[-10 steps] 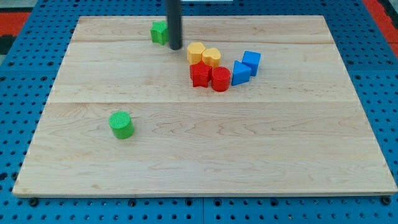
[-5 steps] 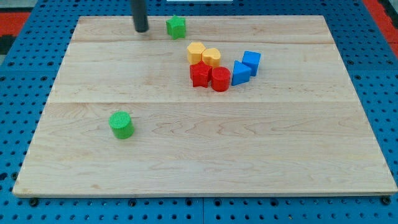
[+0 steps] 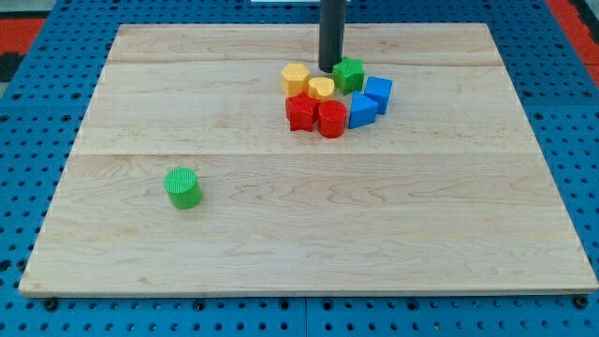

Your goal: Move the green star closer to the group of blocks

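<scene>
The green star sits near the view's top centre, touching the group of blocks. My tip is just left of the star, touching it, and just above a yellow block. The group holds another yellow block, two red blocks and two blue blocks. The star lies between the yellow blocks and the upper blue block.
A green cylinder stands alone at the view's lower left. The wooden board lies on a blue pegboard surface.
The green star has moved right and down, from near the top edge into the group. My tip swung from the star's left at the top edge to beside the group. One yellow block shifted slightly.
</scene>
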`<state>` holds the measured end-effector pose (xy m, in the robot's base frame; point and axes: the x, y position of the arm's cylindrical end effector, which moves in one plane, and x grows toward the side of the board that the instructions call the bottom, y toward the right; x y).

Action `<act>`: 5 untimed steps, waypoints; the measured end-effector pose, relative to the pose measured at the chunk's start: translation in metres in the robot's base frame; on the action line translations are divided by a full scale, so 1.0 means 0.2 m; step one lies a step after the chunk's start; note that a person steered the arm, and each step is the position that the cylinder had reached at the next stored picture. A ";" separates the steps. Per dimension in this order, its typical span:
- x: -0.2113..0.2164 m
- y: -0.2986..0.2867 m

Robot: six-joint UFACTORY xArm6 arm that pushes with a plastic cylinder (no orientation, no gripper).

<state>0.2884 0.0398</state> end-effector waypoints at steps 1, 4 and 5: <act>-0.26 -0.13; 0.22 -1.14; 0.68 -0.85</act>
